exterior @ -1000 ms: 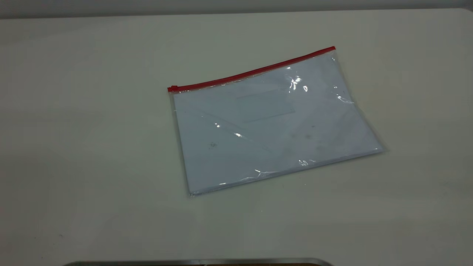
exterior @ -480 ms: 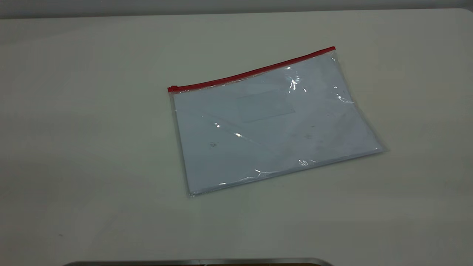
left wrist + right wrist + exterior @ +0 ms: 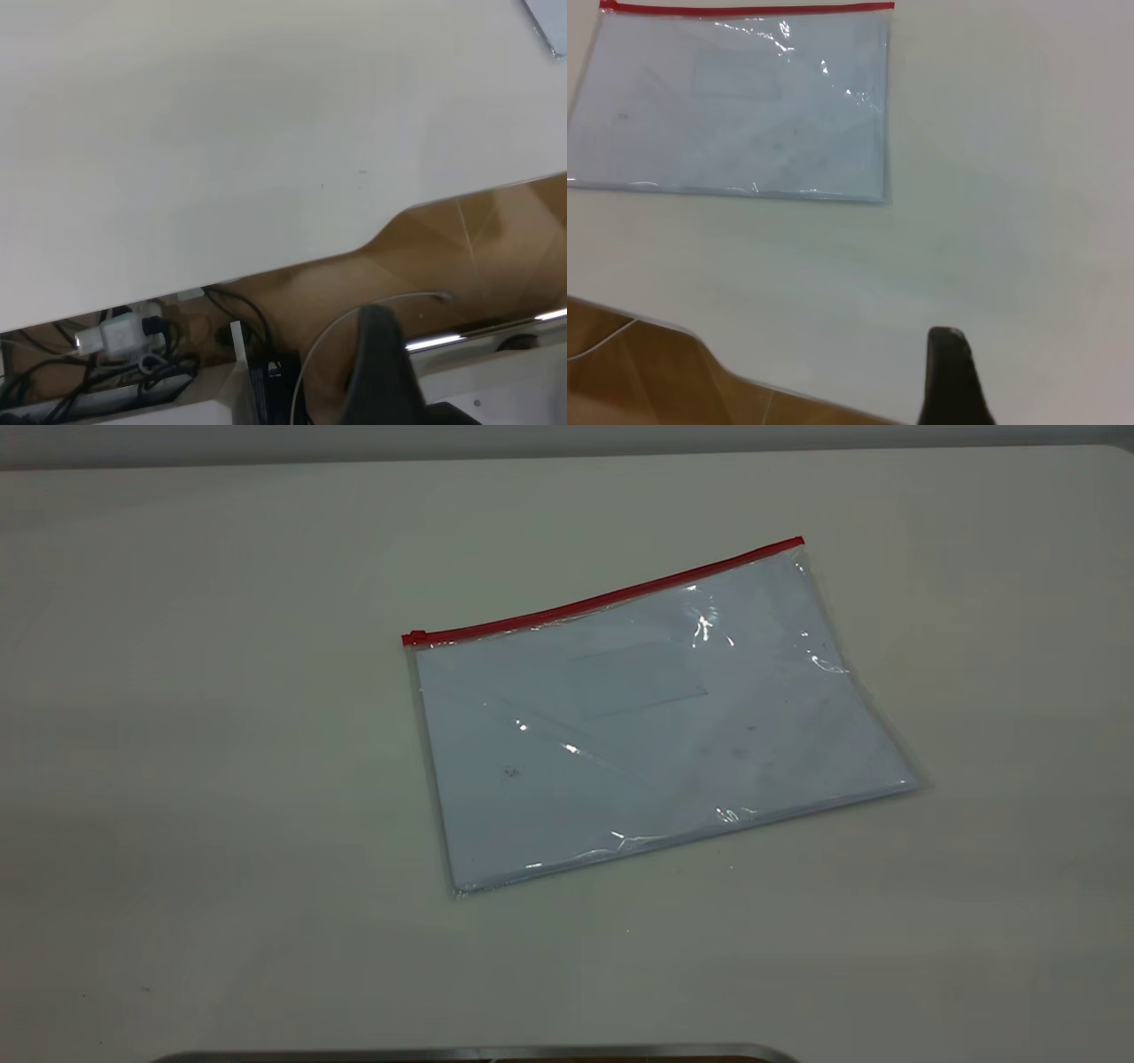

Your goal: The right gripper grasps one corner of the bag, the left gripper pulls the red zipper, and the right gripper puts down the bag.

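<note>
The bag (image 3: 656, 717), a clear flat pouch with white sheets inside, lies flat on the white table (image 3: 221, 779) a little right of the middle. The red zipper (image 3: 602, 598) runs along its far long edge, with the slider tab (image 3: 414, 638) at the left end. The corner of the bag (image 3: 800, 541) where the strip ends is at the far right. Neither gripper shows in the exterior view. The right wrist view shows the bag (image 3: 735, 115) some way off from the right gripper (image 3: 950, 376), which hangs over bare table. The left gripper (image 3: 381, 372) is off the table's edge, far from the bag (image 3: 551, 18).
The table's edge (image 3: 266, 266) has a curved cut-out. Below it sit a tangle of cables and a power strip (image 3: 124, 341). A metal rim (image 3: 478, 1054) shows at the near edge of the exterior view. Bare table surrounds the bag on all sides.
</note>
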You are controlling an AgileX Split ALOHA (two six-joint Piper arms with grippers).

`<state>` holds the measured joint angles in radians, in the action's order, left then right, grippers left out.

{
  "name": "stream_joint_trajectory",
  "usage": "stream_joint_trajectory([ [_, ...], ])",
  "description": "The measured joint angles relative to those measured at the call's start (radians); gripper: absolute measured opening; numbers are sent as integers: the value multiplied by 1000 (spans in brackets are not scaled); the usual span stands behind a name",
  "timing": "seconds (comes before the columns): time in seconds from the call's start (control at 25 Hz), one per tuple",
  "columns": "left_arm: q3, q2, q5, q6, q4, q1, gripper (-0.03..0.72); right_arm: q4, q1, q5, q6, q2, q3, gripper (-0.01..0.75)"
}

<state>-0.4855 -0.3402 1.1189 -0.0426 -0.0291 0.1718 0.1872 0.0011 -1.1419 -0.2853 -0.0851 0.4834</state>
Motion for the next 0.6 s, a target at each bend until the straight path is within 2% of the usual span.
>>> stream_joint_trajectory([
  [0.28,0,33,-1,-4,-1,-13,588,0,0,0,0,0,0,529],
  [0.48,0,186,0,8,-1,-113,588,0,0,0,1,0,0,529],
  [0.6,0,286,3,11,-1,-150,588,0,0,0,1,0,0,529],
])
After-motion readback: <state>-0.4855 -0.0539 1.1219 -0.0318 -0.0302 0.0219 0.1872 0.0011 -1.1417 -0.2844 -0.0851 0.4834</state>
